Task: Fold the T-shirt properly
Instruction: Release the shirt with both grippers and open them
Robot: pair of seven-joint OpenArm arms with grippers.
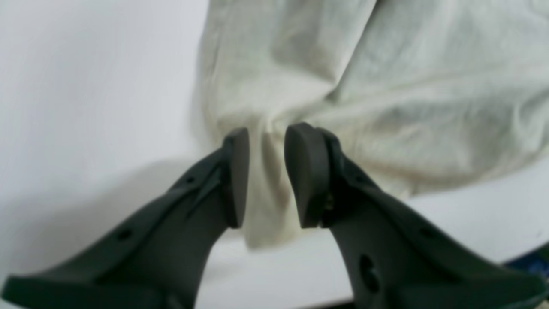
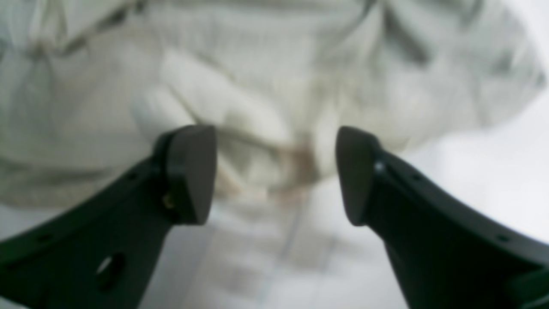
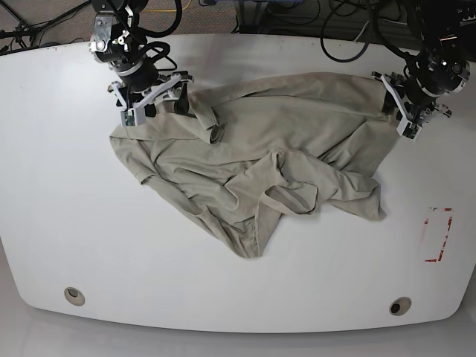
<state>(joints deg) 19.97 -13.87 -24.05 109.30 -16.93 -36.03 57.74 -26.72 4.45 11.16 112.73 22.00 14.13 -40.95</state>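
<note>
The T-shirt (image 3: 253,171) lies crumpled across the middle of the white tabletop (image 3: 67,223), stretched between the two arms, with loose folds bunched in the centre and a point of fabric trailing toward the near edge. It looks light, soft and limp: it probably sags and drapes wherever it is lifted and holds no shape of its own, so a pinch on a single layer may drag the rest along. The sensible places to take hold are likely the hems, corners or shoulder seams, where the cloth is doubled and less apt to slip.

The left gripper (image 1: 266,176) has a fold of the shirt running between its pads with a gap on either side; whether it is clenched on the cloth I cannot tell. The right gripper (image 2: 276,174) stands spread wide over a rumpled edge, released, with nothing pinched.

Count: one T-shirt, two grippers, one tabletop. A red-outlined rectangle (image 3: 437,235) is marked on the tabletop, well apart from the shirt.
</note>
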